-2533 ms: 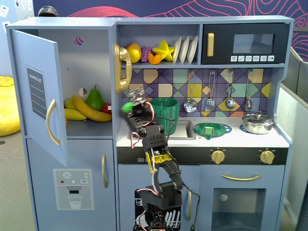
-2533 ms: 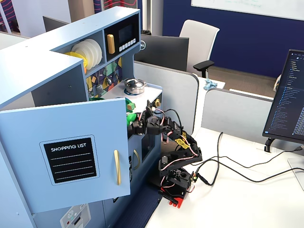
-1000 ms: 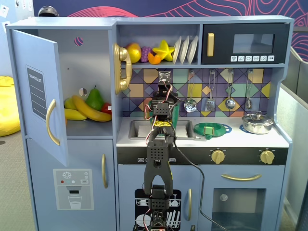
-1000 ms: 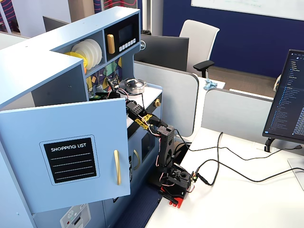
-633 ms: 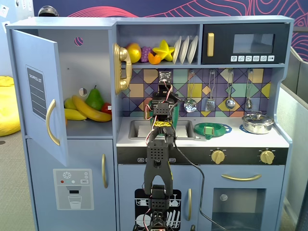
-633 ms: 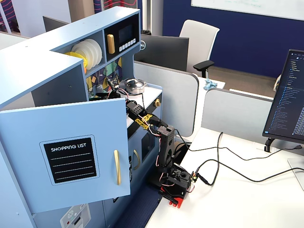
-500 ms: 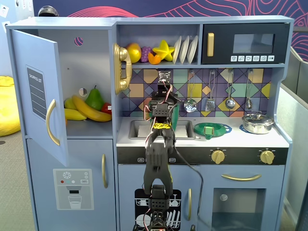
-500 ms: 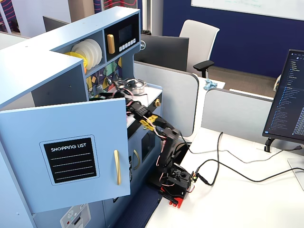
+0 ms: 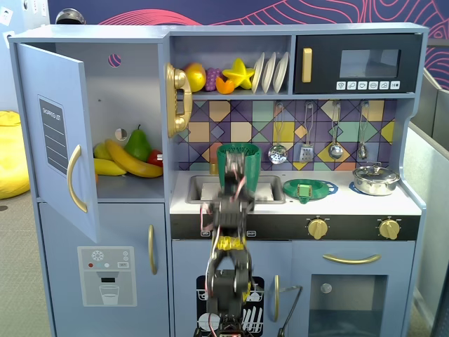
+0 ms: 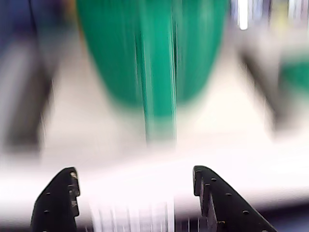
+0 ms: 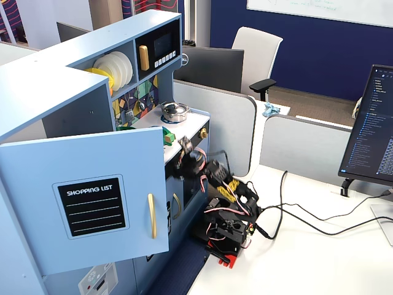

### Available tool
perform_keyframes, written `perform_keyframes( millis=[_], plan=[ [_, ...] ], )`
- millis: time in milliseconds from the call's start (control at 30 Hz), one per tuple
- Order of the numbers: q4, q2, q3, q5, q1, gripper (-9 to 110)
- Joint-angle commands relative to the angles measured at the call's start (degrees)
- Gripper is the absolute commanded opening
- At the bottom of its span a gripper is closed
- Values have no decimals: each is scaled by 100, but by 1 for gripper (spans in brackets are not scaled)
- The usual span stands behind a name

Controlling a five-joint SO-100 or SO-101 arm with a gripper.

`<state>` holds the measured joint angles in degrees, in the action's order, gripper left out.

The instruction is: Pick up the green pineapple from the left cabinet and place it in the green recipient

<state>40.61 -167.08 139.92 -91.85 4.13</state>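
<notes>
Front fixed view, cabinet: the left cabinet [image 9: 105, 126] stands open at the unit's left end; its shelf holds a banana [image 9: 133, 163], a dark green pear [image 9: 138, 144] and a red piece.
Front fixed view, pineapple: I cannot find the green pineapple among them, or anywhere else.
Front fixed view, recipient: the green recipient [image 9: 239, 163] stands in the sink at the counter's left, contents hidden; a strainer dish [image 9: 309, 189] lies beside it toward the right.
Wrist view, gripper: the gripper [image 10: 135, 186] has its fingers spread wide and bare, the blurred cup beyond them.
Side fixed view: the open door [image 11: 92, 206] hides the shelf; the arm [image 11: 215, 178] reaches over the counter's front edge.
Risk: the arm blurs with speed near the cup, so a swing could topple it; a grab in the crowded shelf could take the pear instead.
</notes>
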Motion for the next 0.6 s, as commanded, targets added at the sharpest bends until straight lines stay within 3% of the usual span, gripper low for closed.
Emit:
perform_keyframes(
  millis=[0,200,367,467,567],
  plan=[
    [527,-1143,1248,299,79,15],
    [1292,-1494,2241,554,26,0],
    [1714,-1494,2786,703,-26,0],
    [1828,-1494,3015,1380,-26,7],
    [2689,-1503,3182,562,-79,7]
  ],
)
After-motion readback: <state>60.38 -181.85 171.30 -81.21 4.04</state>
